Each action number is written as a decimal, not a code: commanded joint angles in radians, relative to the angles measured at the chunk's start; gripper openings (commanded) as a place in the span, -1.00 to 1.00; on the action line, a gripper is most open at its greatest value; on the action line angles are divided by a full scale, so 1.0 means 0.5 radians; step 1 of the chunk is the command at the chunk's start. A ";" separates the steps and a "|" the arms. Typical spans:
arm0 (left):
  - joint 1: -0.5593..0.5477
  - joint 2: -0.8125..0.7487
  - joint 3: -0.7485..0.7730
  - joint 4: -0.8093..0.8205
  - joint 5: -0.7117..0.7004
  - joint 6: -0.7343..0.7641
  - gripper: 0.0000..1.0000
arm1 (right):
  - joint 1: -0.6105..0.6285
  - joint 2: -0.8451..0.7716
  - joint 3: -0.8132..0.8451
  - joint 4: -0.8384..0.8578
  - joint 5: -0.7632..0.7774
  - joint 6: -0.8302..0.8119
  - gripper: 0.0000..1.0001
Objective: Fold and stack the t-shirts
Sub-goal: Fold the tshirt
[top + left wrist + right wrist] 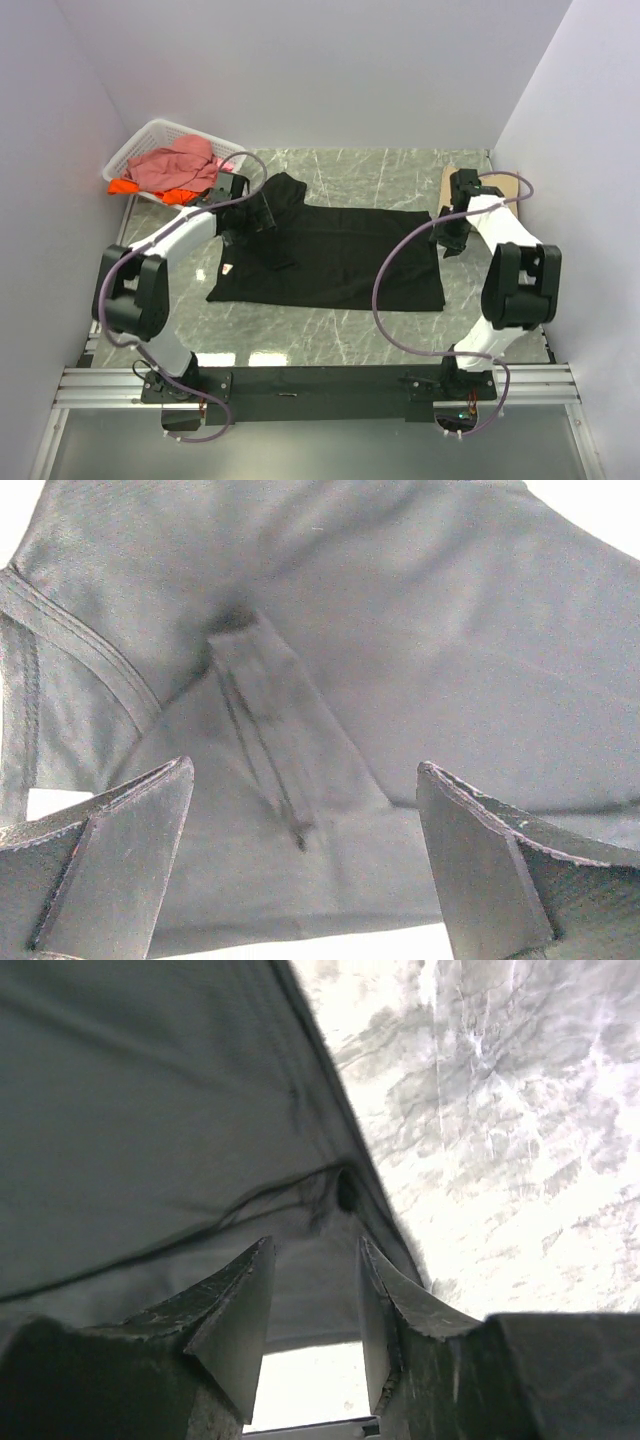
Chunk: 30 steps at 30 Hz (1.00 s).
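A black t-shirt (340,260) lies spread flat on the marble table, with a small neck label (229,270) at its left end and its far left part bunched and folded over. My left gripper (258,214) hovers over that bunched part. In the left wrist view the gripper (305,768) is wide open above a folded sleeve (265,720). My right gripper (449,238) is above the shirt's right edge. In the right wrist view the gripper (315,1242) has its jaws a little apart, with the shirt lying below them, not pinched.
A white lattice basket (150,135) at the far left holds a pink shirt (180,165) and an orange one (125,186). A tan item (446,185) lies at the far right, partly behind the right arm. Walls stand close on both sides.
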 commanded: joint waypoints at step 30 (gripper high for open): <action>-0.445 0.109 -0.074 -0.075 -0.267 -0.108 0.00 | -0.013 -0.640 -0.308 -0.012 -0.154 -0.006 -0.09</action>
